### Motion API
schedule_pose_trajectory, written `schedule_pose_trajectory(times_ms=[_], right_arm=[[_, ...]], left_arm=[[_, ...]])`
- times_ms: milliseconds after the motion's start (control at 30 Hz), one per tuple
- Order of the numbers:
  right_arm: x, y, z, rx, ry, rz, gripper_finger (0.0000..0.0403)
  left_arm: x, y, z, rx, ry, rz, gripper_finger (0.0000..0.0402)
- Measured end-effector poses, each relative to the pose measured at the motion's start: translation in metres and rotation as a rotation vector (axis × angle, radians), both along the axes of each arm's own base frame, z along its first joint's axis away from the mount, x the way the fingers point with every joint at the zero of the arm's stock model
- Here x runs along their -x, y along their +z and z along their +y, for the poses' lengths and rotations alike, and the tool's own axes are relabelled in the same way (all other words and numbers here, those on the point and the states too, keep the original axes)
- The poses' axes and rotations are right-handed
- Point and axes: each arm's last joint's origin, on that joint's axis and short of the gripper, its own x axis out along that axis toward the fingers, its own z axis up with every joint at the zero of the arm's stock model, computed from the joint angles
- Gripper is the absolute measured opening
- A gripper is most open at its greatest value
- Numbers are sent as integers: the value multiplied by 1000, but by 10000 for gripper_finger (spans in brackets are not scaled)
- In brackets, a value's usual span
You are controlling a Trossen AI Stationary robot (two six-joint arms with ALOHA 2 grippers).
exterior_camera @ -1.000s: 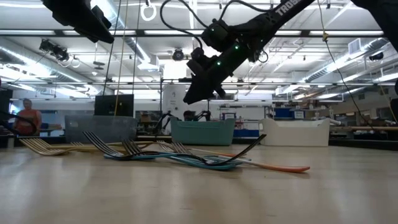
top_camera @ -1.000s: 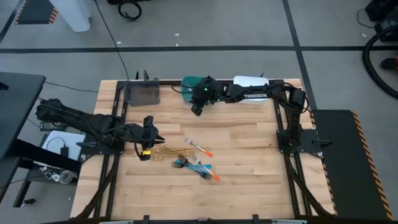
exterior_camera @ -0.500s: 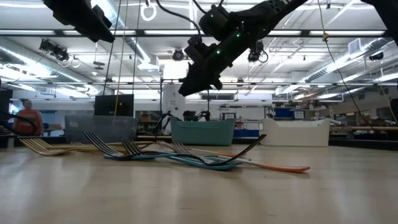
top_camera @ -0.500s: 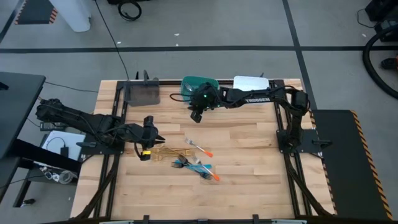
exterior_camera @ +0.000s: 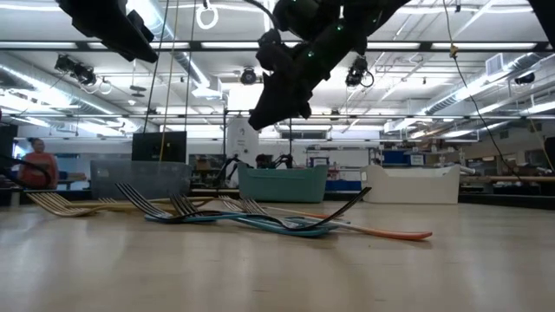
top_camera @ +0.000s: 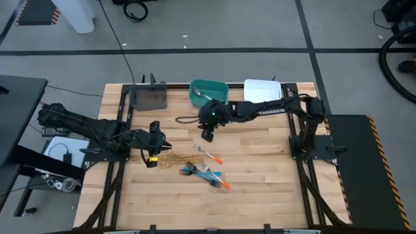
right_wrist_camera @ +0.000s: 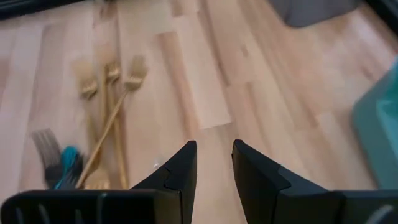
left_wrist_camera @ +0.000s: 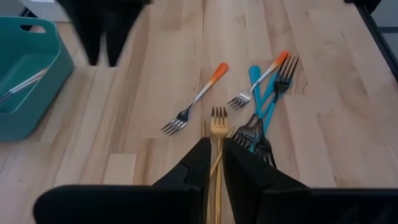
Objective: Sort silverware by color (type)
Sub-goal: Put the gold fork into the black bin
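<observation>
The right gripper (top_camera: 207, 135), fingers apart and empty, hovers near the teal bin (top_camera: 209, 89). The left gripper (top_camera: 156, 156), nearly closed, hangs over gold forks (top_camera: 170, 159); the remaining silverware (top_camera: 207, 172) lies mid-table.

Under the right claw (top_camera: 207, 136) is a light wooden table (top_camera: 260, 188). All around it is a grey floor (top_camera: 260, 26) with dark lines (top_camera: 214, 50) on it. Off to the side of the claw, past the table's edge, lies a black mat (top_camera: 354, 169) with orange and black stripes (top_camera: 382, 175). On the floor far beyond the claw lies a curled black cable (top_camera: 135, 10).

Behind the claw the room is a big hall. Long bright lights (exterior_camera: 486, 45) hang from the high ceiling. Far back, lower than the claw, there is a black screen (exterior_camera: 159, 146), and a person (exterior_camera: 39, 166) in a red top stands at the far side.
</observation>
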Motion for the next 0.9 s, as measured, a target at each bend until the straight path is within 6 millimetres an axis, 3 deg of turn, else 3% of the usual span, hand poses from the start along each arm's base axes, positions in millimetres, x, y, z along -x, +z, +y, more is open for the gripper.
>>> schedule_pose_trajectory(times_ms=[267, 633, 900], right_arm=[[2, -5, 38, 31, 59, 72, 109], [6, -12, 94, 75, 129, 90, 109], [11, -11, 128, 140, 129, 76, 109]], left_arm=[[-11, -12, -3, -25, 6, 72, 57], [-25, -33, 6, -44, 24, 219, 141], [-38, -50, 17, 8, 22, 318, 145]])
